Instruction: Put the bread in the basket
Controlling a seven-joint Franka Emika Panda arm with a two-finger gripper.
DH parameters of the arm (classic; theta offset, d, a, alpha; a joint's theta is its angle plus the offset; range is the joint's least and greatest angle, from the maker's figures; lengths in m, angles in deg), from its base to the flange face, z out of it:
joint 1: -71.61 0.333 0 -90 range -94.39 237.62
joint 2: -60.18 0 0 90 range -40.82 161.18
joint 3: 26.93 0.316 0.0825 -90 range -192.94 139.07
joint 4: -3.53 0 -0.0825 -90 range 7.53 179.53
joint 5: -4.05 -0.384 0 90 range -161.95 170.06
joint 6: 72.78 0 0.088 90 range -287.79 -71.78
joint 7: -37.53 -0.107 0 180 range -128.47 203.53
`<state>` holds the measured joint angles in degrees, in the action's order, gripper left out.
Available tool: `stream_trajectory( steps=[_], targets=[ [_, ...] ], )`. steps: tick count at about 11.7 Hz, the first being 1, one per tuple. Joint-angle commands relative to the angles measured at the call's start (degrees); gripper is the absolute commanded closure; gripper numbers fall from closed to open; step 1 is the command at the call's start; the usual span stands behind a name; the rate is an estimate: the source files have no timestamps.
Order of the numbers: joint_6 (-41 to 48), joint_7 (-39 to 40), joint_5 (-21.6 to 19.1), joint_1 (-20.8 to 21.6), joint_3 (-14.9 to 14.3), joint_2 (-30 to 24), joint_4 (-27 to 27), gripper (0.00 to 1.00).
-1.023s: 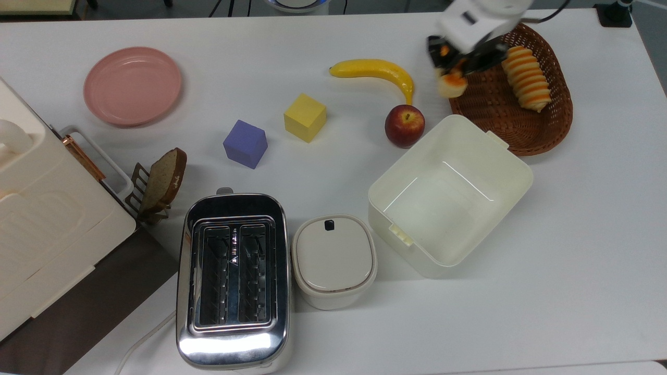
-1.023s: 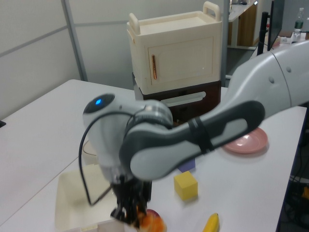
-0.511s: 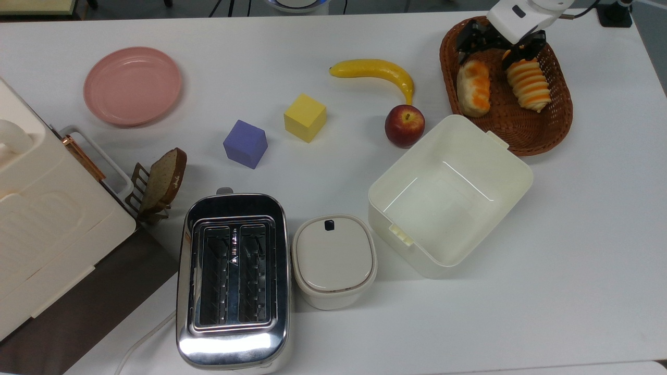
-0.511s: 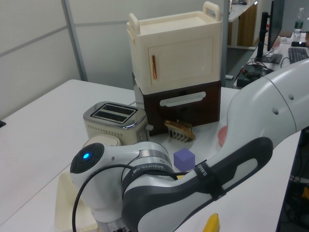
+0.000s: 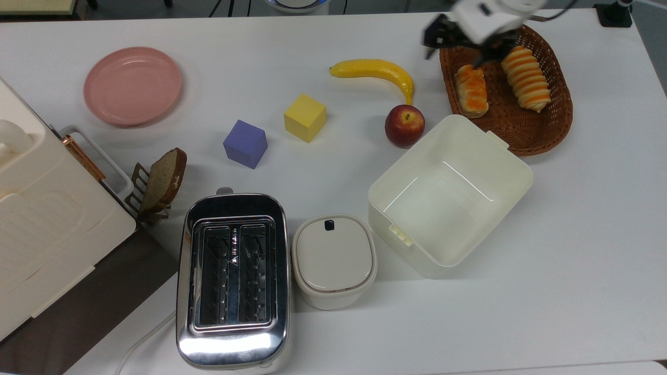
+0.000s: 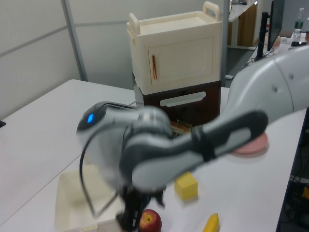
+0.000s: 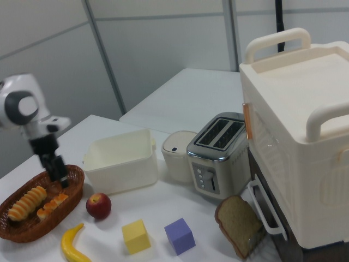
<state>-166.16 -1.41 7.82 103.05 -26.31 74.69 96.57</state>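
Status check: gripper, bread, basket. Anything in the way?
Gripper open, empty, above basket rim. Bread lying in basket beside striped roll. Nothing in the way.

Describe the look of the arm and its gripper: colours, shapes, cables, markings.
The arm has rounded white shells with dark grey joint sections and a black band around one grey link. A blue light glows on a white joint housing, and a thin black cable loops beside it. The gripper is black, below a white wrist with a grey round cap.

Gripper (image 5: 458,44) hangs near top view's upper right, fingers apart, nothing between them. In right view it (image 7: 59,173) points down, w/ white wrist above. Left view: grey-white arm bends across the foreground.
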Motion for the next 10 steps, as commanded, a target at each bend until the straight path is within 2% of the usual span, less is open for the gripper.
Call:
stream_trajectory(
  steps=[1, 3, 5, 6, 8, 10],
  targets=[
    [6.96, 13.74, -0.25, -16.01, 3.25, -9.74, 1.26, 0.00],
    [7.51, 21.24, -0.43, -25.24, 3.07, -12.57, 1.26, 0.00],
    [7.07, 27.47, -0.69, -30.88, 2.02, -12.49, 1.17, 0.00],
    [6.90, 30.82, -1.13, -32.39, 0.45, -12.23, 1.17, 0.00],
    [5.58, 31.64, -2.54, -32.14, -3.68, -12.49, 1.09, 0.00],
    [5.40, 31.64, -2.19, -32.32, -3.96, -12.75, 0.73, 0.00]
  ],
)
